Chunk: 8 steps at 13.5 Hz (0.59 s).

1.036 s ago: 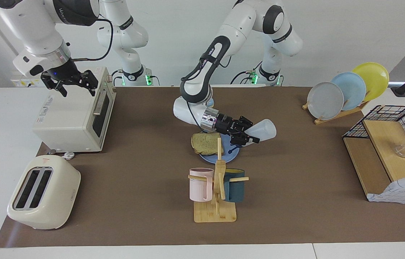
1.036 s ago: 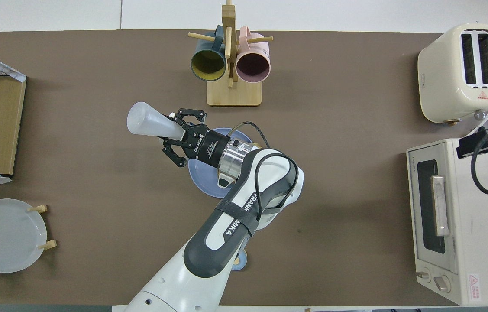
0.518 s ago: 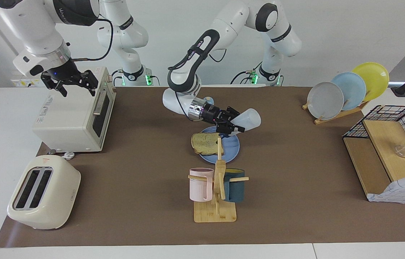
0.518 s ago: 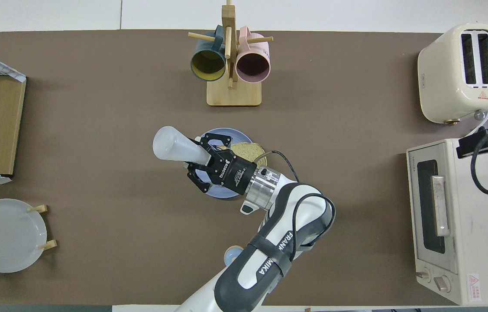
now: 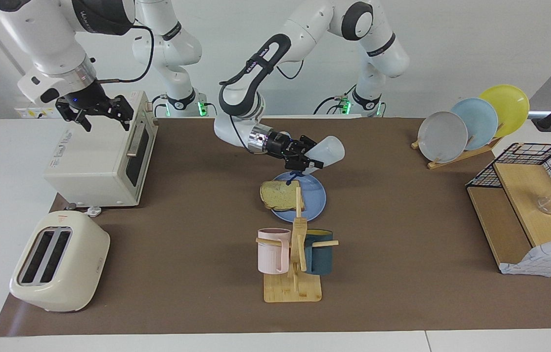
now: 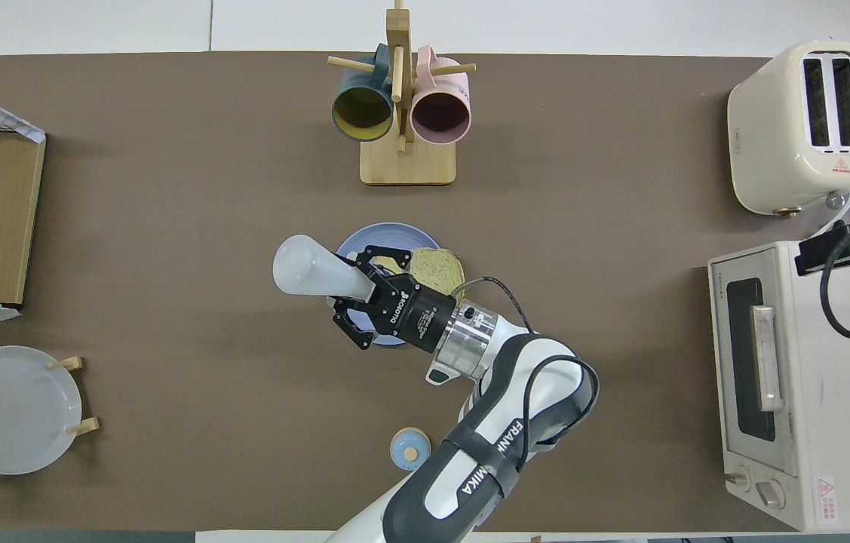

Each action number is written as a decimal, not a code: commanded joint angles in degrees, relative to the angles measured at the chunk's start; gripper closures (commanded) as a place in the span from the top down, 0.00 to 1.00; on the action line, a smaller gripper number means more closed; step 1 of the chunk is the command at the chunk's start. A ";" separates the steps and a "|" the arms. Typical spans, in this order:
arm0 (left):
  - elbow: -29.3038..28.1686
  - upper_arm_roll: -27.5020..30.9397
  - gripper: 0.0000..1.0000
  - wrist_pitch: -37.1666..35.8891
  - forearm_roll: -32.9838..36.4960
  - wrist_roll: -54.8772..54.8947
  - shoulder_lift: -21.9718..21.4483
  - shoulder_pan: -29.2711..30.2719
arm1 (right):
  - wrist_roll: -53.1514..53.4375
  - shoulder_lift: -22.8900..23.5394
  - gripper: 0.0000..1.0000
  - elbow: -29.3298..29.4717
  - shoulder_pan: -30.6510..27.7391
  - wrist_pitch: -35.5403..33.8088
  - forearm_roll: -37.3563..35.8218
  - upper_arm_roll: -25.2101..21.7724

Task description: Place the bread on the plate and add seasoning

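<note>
The bread (image 5: 276,194) (image 6: 437,268) lies on the round blue plate (image 5: 315,198) (image 6: 364,237), at the plate's edge toward the right arm's end. My left gripper (image 5: 308,156) (image 6: 355,286) hangs over the plate, shut on the neck of the seasoning bottle (image 5: 329,150) (image 6: 310,270). The bottle is tipped on its side, its wide base pointing toward the left arm's end and its dark cap end low over the plate. My right gripper (image 5: 104,121) waits open over the toaster oven (image 5: 101,156) (image 6: 787,377) and holds nothing.
A wooden mug tree (image 5: 295,264) (image 6: 402,105) with a pink and a dark mug stands just farther out than the plate. A small blue bell (image 6: 409,449) sits near the robots. A toaster (image 5: 60,261), a plate rack (image 5: 471,124) and a wooden shelf (image 5: 524,210) line the table's ends.
My left arm has carried the bottle toward the right arm's end, from beside the plate to over it, uncovering the bread in the overhead view. The right arm has not moved.
</note>
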 commanded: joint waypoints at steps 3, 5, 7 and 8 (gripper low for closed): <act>0.56 0.20 0.00 4.90 3.32 0.33 0.54 7.40 | -1.70 -0.64 1.00 -0.80 -0.49 0.14 1.11 0.06; 0.47 0.20 0.00 5.88 4.81 0.24 0.54 9.26 | -1.70 -0.64 1.00 -0.80 -0.49 0.14 1.11 0.06; 0.47 0.20 0.00 5.79 5.00 0.24 0.54 9.35 | -1.70 -0.64 1.00 -0.80 -0.49 0.14 1.11 0.06; 0.56 0.20 0.00 5.62 4.82 0.24 0.63 8.74 | -1.70 -0.64 1.00 -0.80 -0.49 0.14 1.11 0.06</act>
